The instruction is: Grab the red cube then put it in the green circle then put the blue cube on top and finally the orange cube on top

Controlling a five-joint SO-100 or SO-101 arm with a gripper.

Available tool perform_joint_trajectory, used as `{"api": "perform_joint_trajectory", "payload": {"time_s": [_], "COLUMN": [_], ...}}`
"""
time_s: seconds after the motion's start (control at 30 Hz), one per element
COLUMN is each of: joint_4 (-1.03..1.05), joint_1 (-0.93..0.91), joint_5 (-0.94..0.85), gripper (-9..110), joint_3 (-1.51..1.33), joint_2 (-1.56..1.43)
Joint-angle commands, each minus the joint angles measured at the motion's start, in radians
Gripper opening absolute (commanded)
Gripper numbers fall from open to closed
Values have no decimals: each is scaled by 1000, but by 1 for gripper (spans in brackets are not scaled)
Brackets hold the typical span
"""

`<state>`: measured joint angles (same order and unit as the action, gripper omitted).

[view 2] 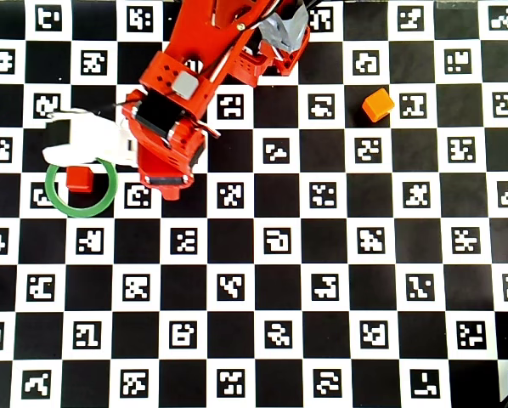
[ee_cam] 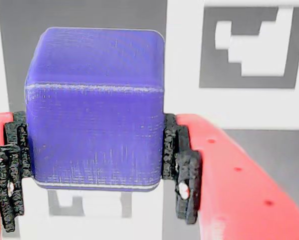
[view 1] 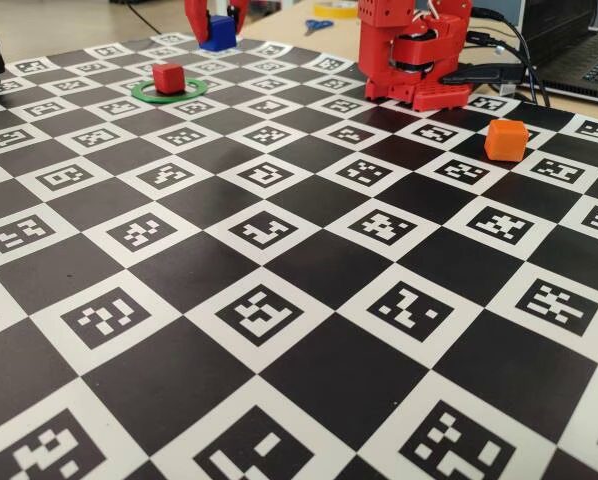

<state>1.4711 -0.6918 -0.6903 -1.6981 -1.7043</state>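
Currently the red cube (view 1: 167, 77) sits inside the green circle (view 1: 168, 96), near the ring's middle in the overhead view, so the first placement reads as done. The blue cube (ee_cam: 95, 107) is in the pincer (ee_cam: 94, 172): in the wrist view the black pads (ee_cam: 178, 162) press against both of its sides, the jaws held apart only by the cube's width. In the fixed view it shows between the red fingers at the far edge of the board, just beyond the ring; whether it rests on the tabletop (view 1: 309, 390) or is raised I cannot tell. It is not yet on the red cube. The orange cube (view 2: 377, 104) lies alone, well apart to the right in the overhead view, untouched. Judged remaining: stacking blue on red, then fetching orange and setting it on top.
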Motion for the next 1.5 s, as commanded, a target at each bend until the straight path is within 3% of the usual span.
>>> {"api": "perform_joint_trajectory", "payload": {"time_s": [0.0, 0.6, 1.47], "joint_4": [2, 0, -127], "joint_1": [-77, -259, -284], "joint_5": [-58, -195, -261], "gripper": [6, 6, 6], "joint_3": [143, 446, 465], "joint_2": [26, 308, 456]}}
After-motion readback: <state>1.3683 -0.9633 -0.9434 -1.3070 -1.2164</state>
